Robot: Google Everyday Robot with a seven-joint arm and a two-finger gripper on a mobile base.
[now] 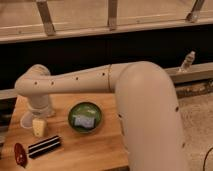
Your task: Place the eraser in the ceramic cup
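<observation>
One eraser [44,146], one cup [23,121], one plate [85,107], one red oval [20,153], one pincer [39,128]

Arm [145,100]: showing a smooth, rounded cream shell.
Markings: small dark holes [77,78] dotting its length.
Gripper [39,128]: pale yellow, hanging just left of the green plate [93,107].

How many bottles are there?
1. A clear bottle stands on the ledge at the far right. Others may be hidden behind the robot arm, whose claw hangs over the wooden table beside the ceramic cup.
</observation>
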